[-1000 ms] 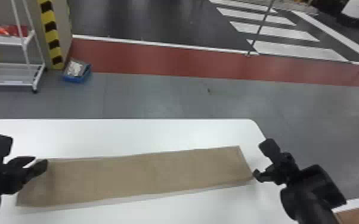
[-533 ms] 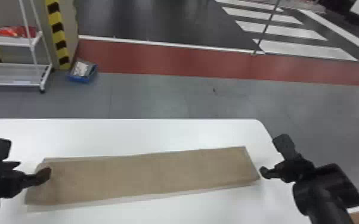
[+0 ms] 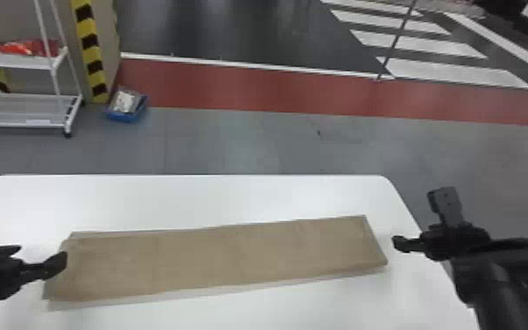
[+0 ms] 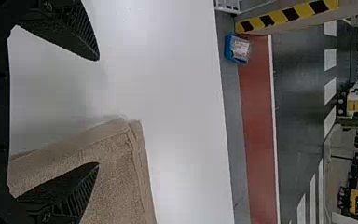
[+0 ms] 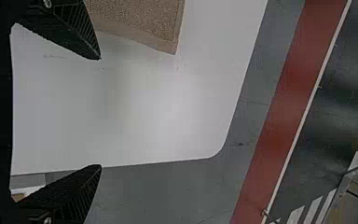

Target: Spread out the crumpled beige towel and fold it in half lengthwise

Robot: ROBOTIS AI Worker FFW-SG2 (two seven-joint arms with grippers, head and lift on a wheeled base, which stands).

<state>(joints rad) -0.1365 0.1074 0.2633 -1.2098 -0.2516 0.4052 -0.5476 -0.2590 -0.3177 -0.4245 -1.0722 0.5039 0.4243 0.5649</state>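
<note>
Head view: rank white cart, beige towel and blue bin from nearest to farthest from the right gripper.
1. Beige towel, just left of the right gripper
2. Blue bin, floor, far left
3. White cart, left of the bin

The long, flat beige cloth towel (image 3: 219, 259) lies on the white, round-cornered table (image 3: 188, 197). On the floor behind the table's left part sits the small blue open box (image 3: 120, 116); farther left, also behind the table, stands the white metal shelf cart (image 3: 11, 60). The wide, flat red floor band (image 3: 254, 87) runs behind the table.
</note>
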